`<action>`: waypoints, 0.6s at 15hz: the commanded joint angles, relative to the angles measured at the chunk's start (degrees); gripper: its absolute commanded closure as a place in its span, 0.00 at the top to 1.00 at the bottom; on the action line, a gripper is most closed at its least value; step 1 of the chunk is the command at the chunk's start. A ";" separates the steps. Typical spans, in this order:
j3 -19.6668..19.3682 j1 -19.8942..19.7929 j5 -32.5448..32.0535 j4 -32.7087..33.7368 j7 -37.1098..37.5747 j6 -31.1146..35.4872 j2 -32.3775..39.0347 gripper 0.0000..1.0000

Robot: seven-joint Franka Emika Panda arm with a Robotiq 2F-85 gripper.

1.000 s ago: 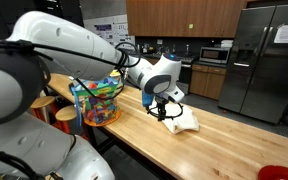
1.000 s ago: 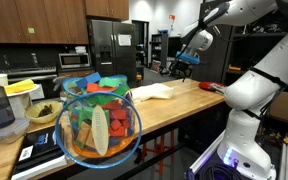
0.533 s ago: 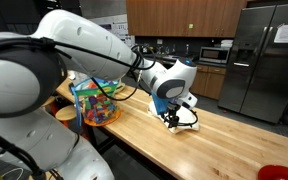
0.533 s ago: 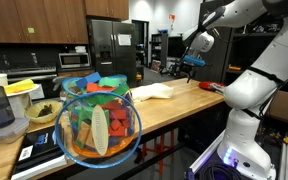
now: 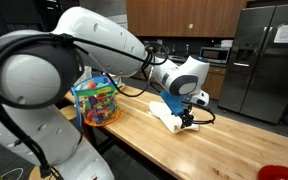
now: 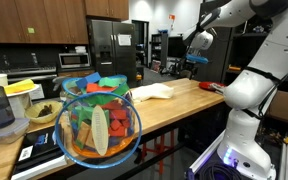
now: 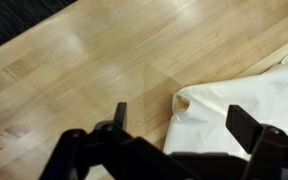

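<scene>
My jaws stood wide and empty, the gripper (image 7: 179, 118) hanging over the edge of the cloth (image 7: 252, 95). The cloth lay crumpled on the wooden surface (image 7: 84, 55). Well apart from the cloth stood a tub (image 5: 96, 100) of colourful toys.

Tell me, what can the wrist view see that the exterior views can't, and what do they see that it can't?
Only the wrist view shows the wood grain up close and the two dark fingers of the end effector, spread wide over the edge of the white cloth. Only the exterior views show the tub of colourful toys, the steel fridge, the cabinets and the whole white arm. Both share the cloth, the wooden table and the end effector.
</scene>
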 commanded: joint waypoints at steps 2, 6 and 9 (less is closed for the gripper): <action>-0.62 -0.07 -1.28 1.70 -1.63 0.52 1.90 1.00; -0.88 -0.04 -1.45 2.97 -2.75 1.34 3.73 1.00; -0.88 -0.04 -1.45 3.09 -2.80 1.34 3.77 1.00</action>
